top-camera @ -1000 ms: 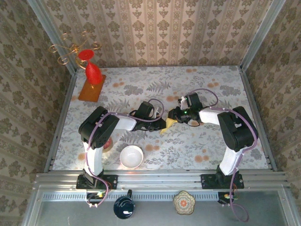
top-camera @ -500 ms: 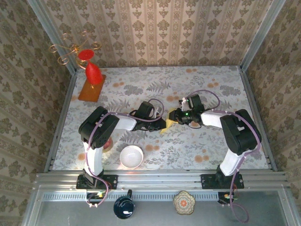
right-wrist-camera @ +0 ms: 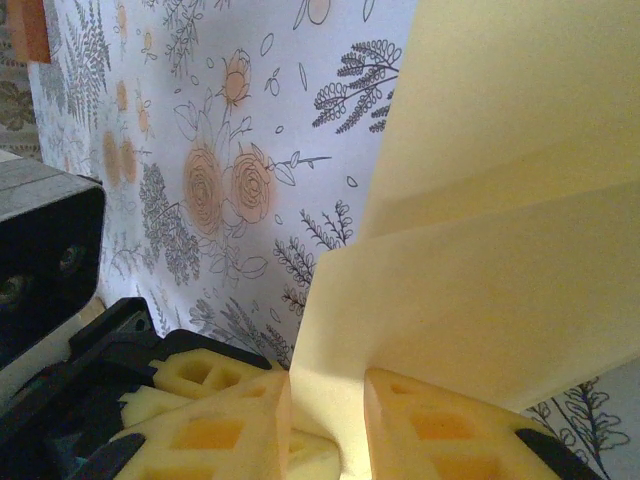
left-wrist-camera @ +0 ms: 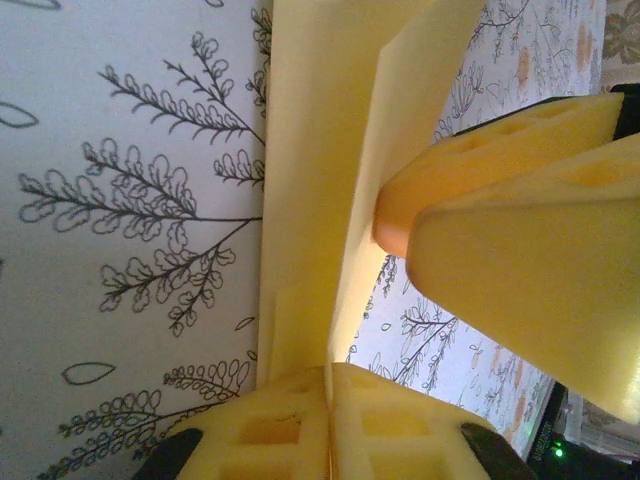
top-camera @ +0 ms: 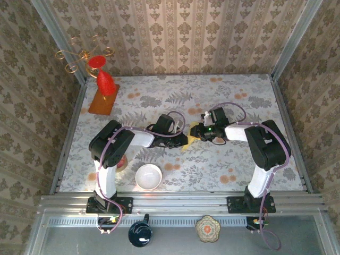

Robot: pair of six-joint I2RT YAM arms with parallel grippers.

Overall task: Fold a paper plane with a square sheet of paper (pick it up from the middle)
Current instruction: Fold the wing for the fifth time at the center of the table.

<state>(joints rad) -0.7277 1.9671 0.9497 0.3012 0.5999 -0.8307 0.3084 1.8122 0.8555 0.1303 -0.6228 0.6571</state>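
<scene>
**Both hands on the paper, mid-bench**

We find the pale yellow paper (left-wrist-camera: 318,150) at the middle of the bench (top-camera: 234,101). In the top view the two arms reach inward and meet there, wrist to wrist. The paper is folded. We count at least two overlapping layers with straight creases, and one flap stands raised off the flowered surface rather than lying flat. We cannot tell whether the shape has a sharp point.

Left hand (left-wrist-camera: 328,385): pads nearly closed, pinching the paper's near edge where the layers meet.

Right hand (right-wrist-camera: 328,400): both pads on the same side of a folded flap, and no paper in the narrow space between them. We read it as touching the paper, not clamped on it. In the left wrist view its fingers (left-wrist-camera: 500,165) come in from the right, and the upper one touches the raised flap.

Elsewhere, a white bowl (top-camera: 148,176) sits near the front edge on the left arm's side, well apart from the paper. An orange-brown board (top-camera: 103,102) lies at the far left corner with a red upright piece (top-camera: 105,82) on it.
</scene>
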